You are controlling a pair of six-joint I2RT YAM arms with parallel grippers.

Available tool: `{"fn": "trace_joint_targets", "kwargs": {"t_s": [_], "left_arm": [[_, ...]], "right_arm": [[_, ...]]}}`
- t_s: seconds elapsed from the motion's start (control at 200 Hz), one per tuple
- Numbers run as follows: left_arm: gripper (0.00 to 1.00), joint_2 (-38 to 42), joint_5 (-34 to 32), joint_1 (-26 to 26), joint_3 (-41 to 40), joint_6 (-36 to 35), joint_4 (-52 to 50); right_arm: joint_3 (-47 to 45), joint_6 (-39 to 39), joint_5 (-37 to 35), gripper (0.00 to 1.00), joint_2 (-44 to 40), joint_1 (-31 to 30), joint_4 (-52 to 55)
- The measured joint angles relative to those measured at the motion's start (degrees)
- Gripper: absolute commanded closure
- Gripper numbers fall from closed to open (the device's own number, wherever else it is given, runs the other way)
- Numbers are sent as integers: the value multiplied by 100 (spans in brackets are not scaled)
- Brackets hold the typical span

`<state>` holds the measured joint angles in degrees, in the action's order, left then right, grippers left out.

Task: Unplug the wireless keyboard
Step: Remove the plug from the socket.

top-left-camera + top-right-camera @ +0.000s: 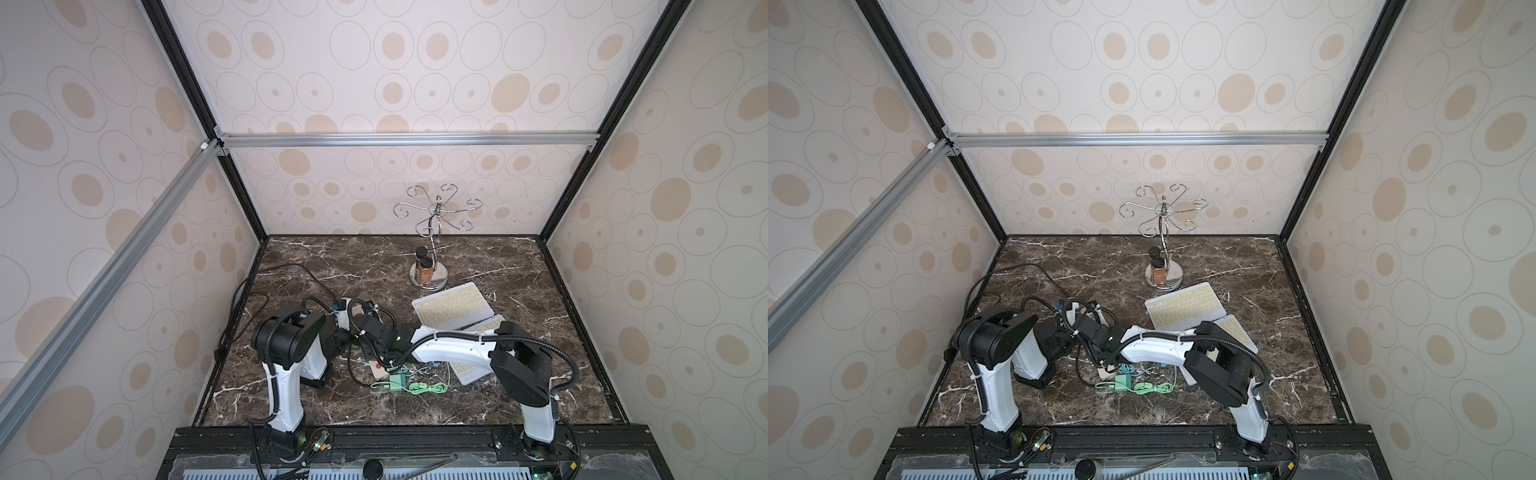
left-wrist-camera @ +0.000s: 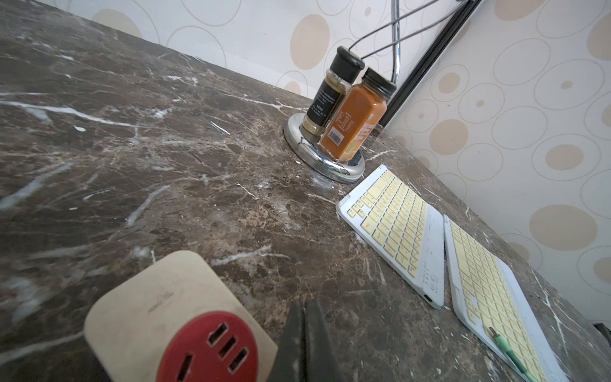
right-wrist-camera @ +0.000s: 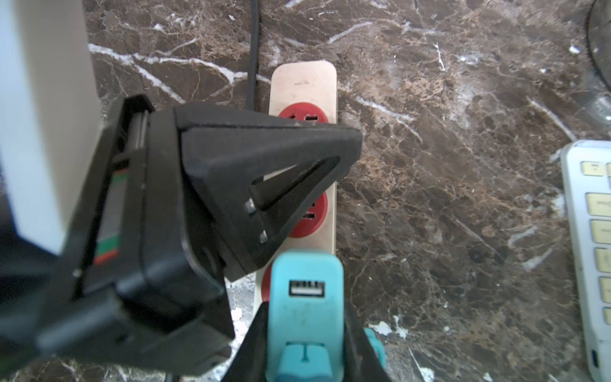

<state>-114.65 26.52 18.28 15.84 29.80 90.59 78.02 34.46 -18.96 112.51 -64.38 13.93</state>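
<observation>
Finding a small green box (image 1: 392,382) and a loose run of green cable (image 1: 428,388) lying on the marble table (image 1: 332,257) nearest the arm bases. Clamping a teal charger (image 3: 305,274) on both flanks with the right gripper (image 3: 305,317), the charger sitting over one of the red sockets of a beige power strip (image 3: 304,82), a USB slot showing on its face. Reaching the left gripper (image 3: 350,134) across the same strip, fingers pressed together with nothing between them; not being able to tell whether the tips are touching the strip. Finding two white keyboards with yellow keys to the right of the strip, lying side by side and nearly touching: the nearer keyboard (image 2: 489,291) partly hidden under the right arm in both top views, the farther keyboard (image 1: 451,305) lying in the open. Showing, in the left wrist view, a green plug (image 2: 496,334) resting on the nearer keyboard's keys. Ending near the back wall with a chrome stand (image 1: 438,282), just beyond the farther keyboard, carrying an orange spice jar (image 2: 353,122) and a dark-labelled jar (image 2: 325,99) upright on its round base.
</observation>
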Motion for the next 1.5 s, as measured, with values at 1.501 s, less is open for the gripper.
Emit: {"fn": "trace_joint_targets", "kwargs": {"t_s": [1.501], "left_arm": [[100,-105,-4,-15,31,52,11]], "right_arm": [[-861,601,415,100,-422,76,-942]]}}
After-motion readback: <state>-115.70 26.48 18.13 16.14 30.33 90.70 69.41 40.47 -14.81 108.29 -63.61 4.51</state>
